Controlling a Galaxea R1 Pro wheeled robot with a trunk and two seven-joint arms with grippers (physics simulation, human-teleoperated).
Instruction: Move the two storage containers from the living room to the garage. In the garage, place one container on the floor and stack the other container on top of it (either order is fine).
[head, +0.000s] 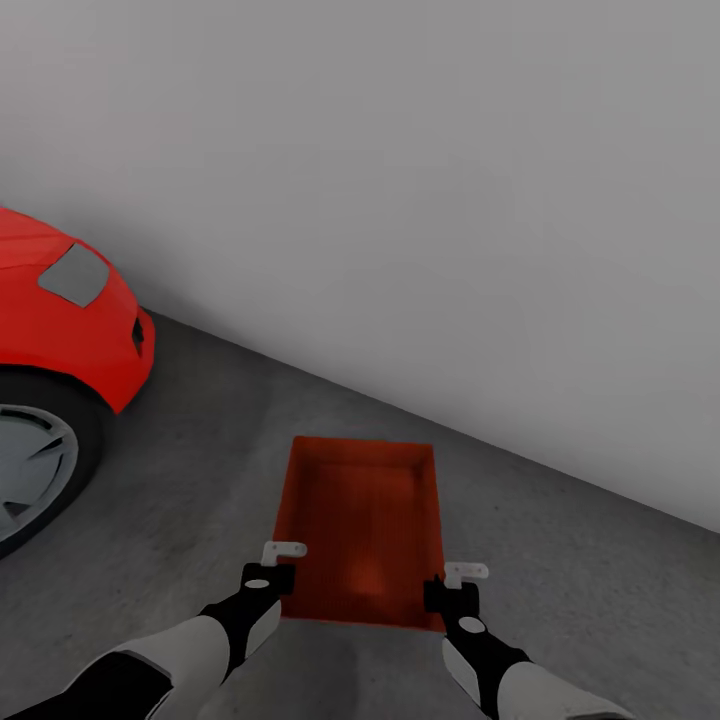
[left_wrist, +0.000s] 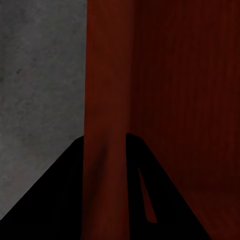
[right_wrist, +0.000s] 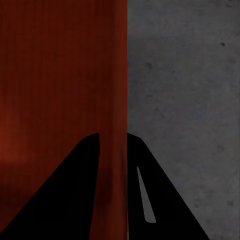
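Container (head: 365, 520) between both pincers — walls gripped.

A red car (head: 60, 300) is sitting at the left of the head view, its nose pointing toward a plain white wall (head: 450, 200) and stopping just short of it. A grey headlight (head: 75, 274) is showing on the sloping bonnet, a dark vent is sitting at the bumper's corner, and a front wheel (head: 30, 470) with silver spokes is resting low at the left edge.
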